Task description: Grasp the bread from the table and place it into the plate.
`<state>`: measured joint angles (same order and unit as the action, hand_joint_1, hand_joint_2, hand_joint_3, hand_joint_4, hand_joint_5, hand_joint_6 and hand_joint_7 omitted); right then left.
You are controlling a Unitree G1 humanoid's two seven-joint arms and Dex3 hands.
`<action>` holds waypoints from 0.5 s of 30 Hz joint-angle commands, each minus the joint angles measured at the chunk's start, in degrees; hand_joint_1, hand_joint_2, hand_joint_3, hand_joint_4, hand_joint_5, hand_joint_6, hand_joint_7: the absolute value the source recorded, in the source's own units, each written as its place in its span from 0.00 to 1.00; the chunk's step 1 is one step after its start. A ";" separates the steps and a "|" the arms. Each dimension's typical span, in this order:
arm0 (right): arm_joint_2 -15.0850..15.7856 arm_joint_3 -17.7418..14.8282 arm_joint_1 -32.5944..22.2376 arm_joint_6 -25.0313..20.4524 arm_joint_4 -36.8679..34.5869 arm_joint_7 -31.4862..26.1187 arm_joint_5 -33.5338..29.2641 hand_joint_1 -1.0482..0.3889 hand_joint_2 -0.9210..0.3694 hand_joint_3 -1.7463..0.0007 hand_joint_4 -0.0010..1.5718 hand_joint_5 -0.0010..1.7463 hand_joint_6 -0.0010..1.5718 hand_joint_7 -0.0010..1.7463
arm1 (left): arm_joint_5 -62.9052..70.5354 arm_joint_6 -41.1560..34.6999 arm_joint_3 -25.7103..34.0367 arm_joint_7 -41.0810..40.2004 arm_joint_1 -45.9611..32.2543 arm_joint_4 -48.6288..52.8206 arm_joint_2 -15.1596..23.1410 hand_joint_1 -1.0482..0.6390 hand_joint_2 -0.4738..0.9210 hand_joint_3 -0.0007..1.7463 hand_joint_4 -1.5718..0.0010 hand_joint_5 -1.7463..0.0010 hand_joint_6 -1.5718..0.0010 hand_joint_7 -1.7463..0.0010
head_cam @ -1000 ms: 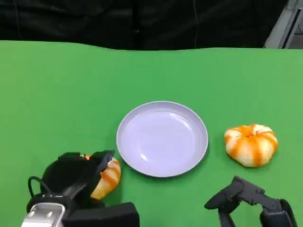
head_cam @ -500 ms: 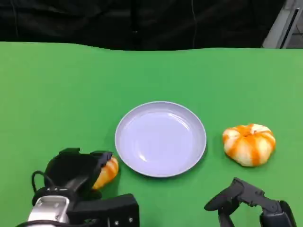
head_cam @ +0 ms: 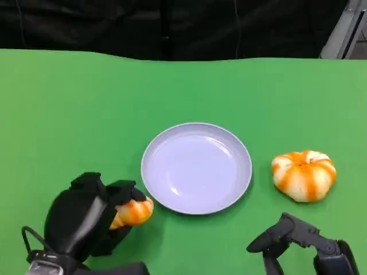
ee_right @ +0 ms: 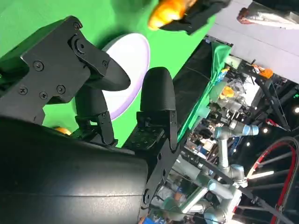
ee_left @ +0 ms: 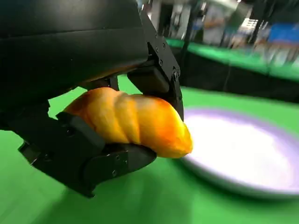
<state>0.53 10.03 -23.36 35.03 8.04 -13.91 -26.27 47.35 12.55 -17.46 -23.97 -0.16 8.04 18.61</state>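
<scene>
Bread in the left hand's grip, just short of the plate.

The left hand has its fingers wrapped around the orange twisted bread, which sits clear of the green counter just beside the near-left rim of the pale plate. I judge the carry step is under way; next it needs to travel right over the plate's middle, then let go low. Compared with 1 second ago, the hand and bread sit higher and nearer the rim. The right hand rests at the counter's near edge, fingers apart and holding nothing, near a 2nd round orange-striped loaf lying right of the plate.
</scene>
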 commanded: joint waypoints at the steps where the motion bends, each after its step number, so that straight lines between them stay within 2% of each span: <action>1: 0.48 -0.12 0.09 0.90 -0.42 -0.64 0.48 0.66 0.44 0.27 0.45 0.87 0.49 0.69 | 0.17 3.61 0.97 -4.15 -0.71 -1.63 1.77 0.56 0.57 0.77 0.43 0.01 0.40 0.37; 6: 0.36 -0.10 0.20 0.78 -0.50 -0.78 0.17 0.66 0.45 0.27 0.46 0.87 0.49 0.69 | 0.08 7.49 1.25 -7.47 -0.65 -2.66 1.74 0.55 0.51 0.84 0.42 0.00 0.42 0.29; 15: 0.32 0.07 0.08 0.51 -0.13 -1.16 -0.37 0.66 0.46 0.25 0.46 0.87 0.49 0.69 | -0.21 13.14 1.09 -9.34 1.82 -2.26 0.57 0.53 0.45 0.91 0.40 0.03 0.42 0.26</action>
<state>0.54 10.06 -23.01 35.16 7.77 -14.47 -26.53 47.38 24.13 -16.51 -31.77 -0.16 5.65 19.18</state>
